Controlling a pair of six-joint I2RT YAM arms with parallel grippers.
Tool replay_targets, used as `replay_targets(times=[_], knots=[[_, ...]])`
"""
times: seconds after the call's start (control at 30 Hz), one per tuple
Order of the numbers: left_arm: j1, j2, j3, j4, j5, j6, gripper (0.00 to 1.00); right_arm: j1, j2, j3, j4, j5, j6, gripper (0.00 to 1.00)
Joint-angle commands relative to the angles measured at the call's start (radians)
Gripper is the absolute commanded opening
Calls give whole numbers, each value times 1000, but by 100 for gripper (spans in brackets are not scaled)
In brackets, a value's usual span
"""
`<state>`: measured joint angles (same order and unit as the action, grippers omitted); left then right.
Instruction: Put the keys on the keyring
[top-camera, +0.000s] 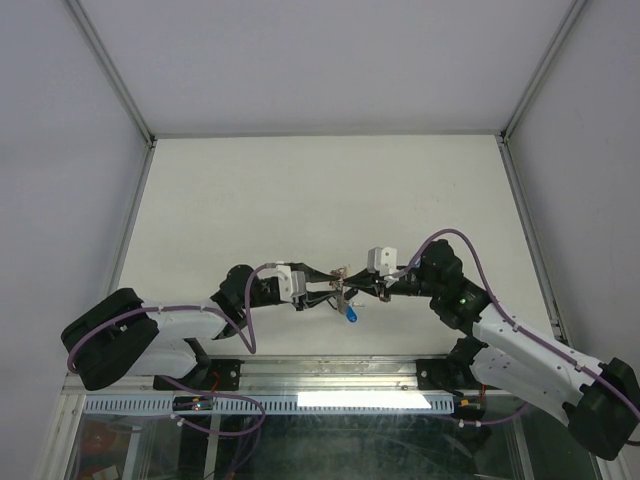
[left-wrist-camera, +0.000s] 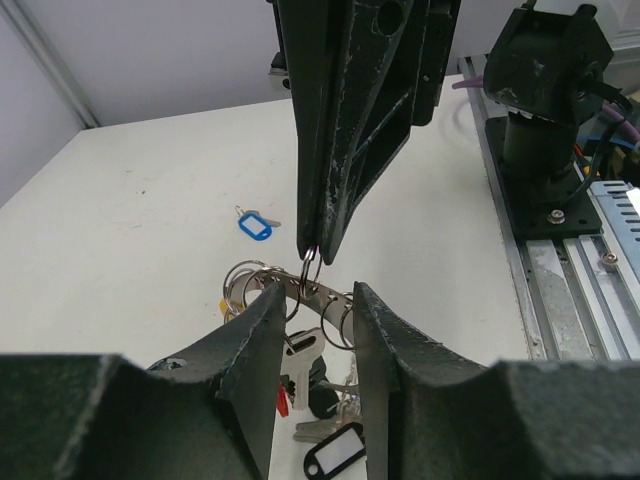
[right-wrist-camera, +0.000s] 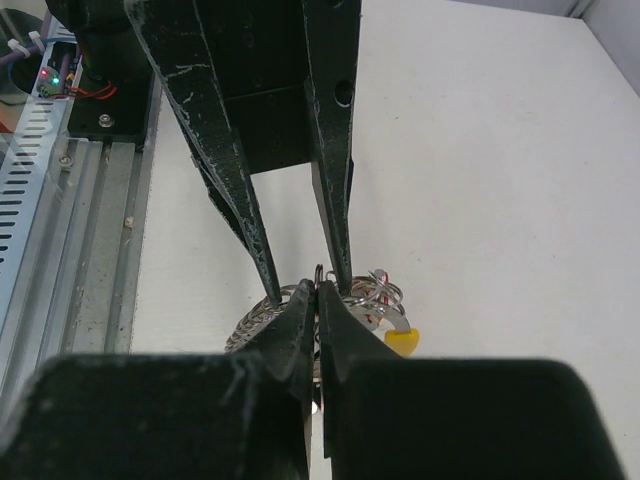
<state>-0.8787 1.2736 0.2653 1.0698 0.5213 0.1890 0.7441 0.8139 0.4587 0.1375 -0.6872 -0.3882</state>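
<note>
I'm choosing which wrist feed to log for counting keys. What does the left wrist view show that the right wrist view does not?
Only the left wrist view: a blue-tagged key lying apart on the table, and a black tag below the keyring. Both: a yellow tag beside the keyring, the right pincer shut on a small metal loop at the keyring, the left pincer with its fingers standing apart either side of it.

Keyring (left-wrist-camera: 322, 293) and keys (left-wrist-camera: 300, 348) partly behind left jaws
</note>
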Motion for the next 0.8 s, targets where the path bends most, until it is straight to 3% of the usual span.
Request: replay_targets(times=[0.0,0.27,0.5,0.6,0.77], knots=[[-16,-1,30,15,46,27,30,6,-32,0,43,-54,-46,0],[-18,-6,54,-19,68,25,22,6,-17,16,5,-64,-57,0],[-19,1,67,-53,74,32,0,6,4,29,5,-64,-48,0],[-19,-2,64,-57,59,27,0,6,7,37,3,-60,-38,0],[-19,-15,28,3,16,10,0,5,6,103,-130,-41,-34,21]])
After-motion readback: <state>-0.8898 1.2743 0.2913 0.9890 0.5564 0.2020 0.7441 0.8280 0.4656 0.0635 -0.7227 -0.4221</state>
